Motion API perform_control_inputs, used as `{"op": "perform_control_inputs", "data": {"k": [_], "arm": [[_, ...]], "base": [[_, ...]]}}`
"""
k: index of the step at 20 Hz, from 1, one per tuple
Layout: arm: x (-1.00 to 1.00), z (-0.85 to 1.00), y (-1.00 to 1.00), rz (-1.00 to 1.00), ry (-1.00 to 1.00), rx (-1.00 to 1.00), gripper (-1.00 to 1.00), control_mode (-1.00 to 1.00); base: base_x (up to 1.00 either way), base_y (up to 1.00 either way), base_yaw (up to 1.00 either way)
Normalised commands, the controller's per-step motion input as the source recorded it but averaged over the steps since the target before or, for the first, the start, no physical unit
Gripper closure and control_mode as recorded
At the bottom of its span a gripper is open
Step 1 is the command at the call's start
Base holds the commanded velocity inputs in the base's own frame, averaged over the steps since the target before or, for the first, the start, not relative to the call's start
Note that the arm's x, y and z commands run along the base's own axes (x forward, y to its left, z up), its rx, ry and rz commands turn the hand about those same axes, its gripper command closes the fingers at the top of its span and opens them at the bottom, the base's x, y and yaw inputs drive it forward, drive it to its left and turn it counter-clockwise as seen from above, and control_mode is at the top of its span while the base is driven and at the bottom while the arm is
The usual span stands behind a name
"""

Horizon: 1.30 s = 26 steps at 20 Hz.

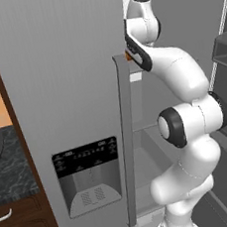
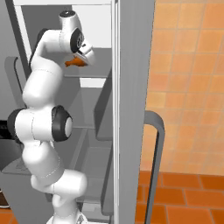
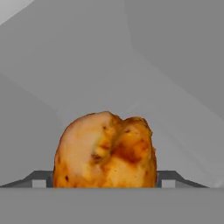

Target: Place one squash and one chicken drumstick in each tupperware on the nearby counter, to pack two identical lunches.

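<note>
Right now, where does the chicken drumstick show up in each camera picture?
Left base view: an orange sliver at the fridge door's edge, beside the hand.
Right base view: upper left, on the fridge shelf at the hand.
Hand view: bottom centre, up close.
Shared landmark: the white arm's hand.

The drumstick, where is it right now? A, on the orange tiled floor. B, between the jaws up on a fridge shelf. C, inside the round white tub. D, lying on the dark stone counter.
B: the drumstick sits between the jaws, with the gripper reaching onto an upper fridge shelf.
</note>
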Motion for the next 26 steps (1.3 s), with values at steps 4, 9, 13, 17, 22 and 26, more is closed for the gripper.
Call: {"op": "perform_control_inputs", "data": {"k": [4,9,13,17,22,26], "arm": [[-0.93,-0.37,-0.34,-0.02,-0.07,-0.13,1.0,-1.0],[-0.96,-0.12,-0.67,-0.01,-0.06,-0.02,1.0,-1.0],[-1.0,0.05,-0.39,0.0,-0.05,0.02,1.0,-1.0],[-1.0,-0.03,0.02,0.02,0.0,0.0,1.0,-1.0],[-1.0,-0.02,0.16,0.2,0.0,-0.01,1.0,-1.0],[-1.0,-0.01,0.0,0.43,0.0,-0.04,1.0,-1.0]], "base": [[0.0,0.0,0.0],[0.0,0.0,0.0],[0.0,0.0,0.0],[0.0,0.0,0.0],[0.0,0.0,0.0],[0.0,0.0,0.0]]}}
